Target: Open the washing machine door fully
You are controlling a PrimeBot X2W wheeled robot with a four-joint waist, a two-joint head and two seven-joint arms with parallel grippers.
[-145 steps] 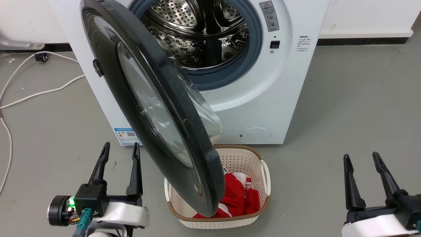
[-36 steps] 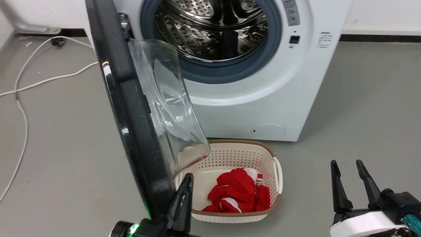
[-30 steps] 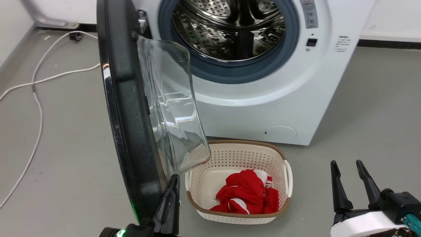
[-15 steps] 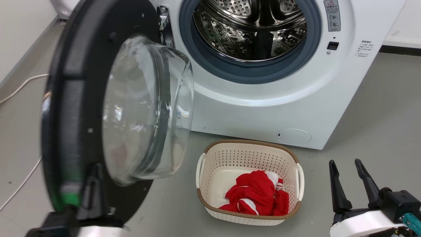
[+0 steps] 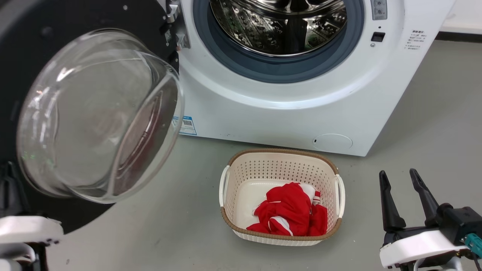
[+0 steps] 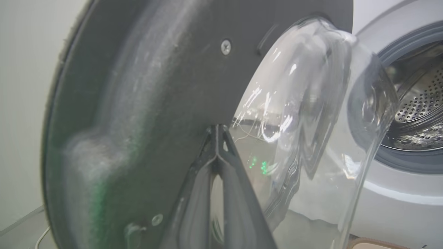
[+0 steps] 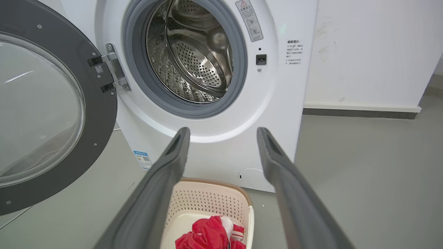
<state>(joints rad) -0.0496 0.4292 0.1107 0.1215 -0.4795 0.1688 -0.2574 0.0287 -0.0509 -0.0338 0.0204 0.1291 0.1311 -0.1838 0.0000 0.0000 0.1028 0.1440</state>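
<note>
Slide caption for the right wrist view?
Open right gripper facing the washing machine, door wide open, basket below.

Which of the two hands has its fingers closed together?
The left hand, tips meeting before the washing machine door; the right hand has fingers wide apart.

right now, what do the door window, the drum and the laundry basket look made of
Door window: clear glass or hard clear plastic, glossy; see-through with bright reflections. Drum: polished steel-like metal, perforated, with mirror glints. Laundry basket: matte cream plastic by its look, with moulded rows of holes and a brown rim.
</note>
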